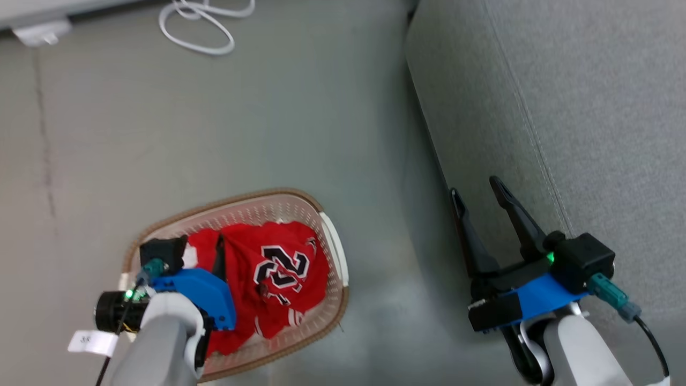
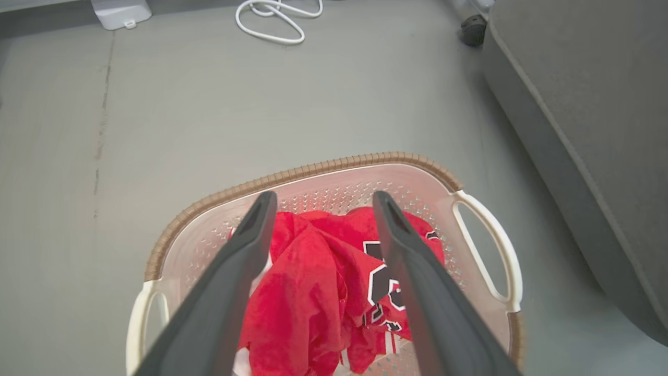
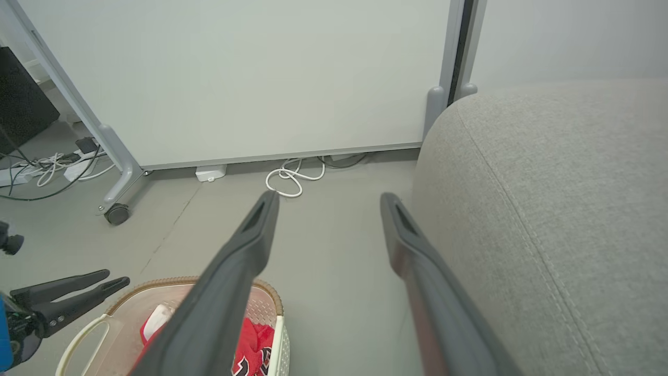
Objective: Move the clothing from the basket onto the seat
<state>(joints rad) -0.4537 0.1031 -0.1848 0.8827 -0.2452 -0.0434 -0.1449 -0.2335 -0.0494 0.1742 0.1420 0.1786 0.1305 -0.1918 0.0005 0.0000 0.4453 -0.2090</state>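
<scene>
**Red kit in the basket, both claws open**

The clothing (image 1: 278,268) lies crumpled in the basket (image 1: 236,199), a red heap with white trim and black-and-white numerals turned upward. A patch of white stripes shows at the near edge of the heap. None of the fabric is on the seat (image 1: 589,107).

The basket stands on the grey floor (image 1: 214,134), near the seat's front edge but apart from it, with a strip of floor between them. In the left wrist view its brown woven-look rim curves across the far side, and a cream handle loop is on the side towards the seat.

The left claw (image 2: 323,198) hangs over the basket with its two dark fingers spread wide, both over the red heap. It grips nothing. Whether the fingertips touch the cloth cannot be told.

The right claw (image 1: 475,187) is also wide open and empty. In the head view it sits just beside the seat's front face, with its fingers pointing along the seat's edge.

At the far end of the floor a white cable (image 1: 198,27) lies in loose loops. In the right wrist view a pale panel (image 3: 261,78) on a wheeled frame stands behind the cable.
</scene>
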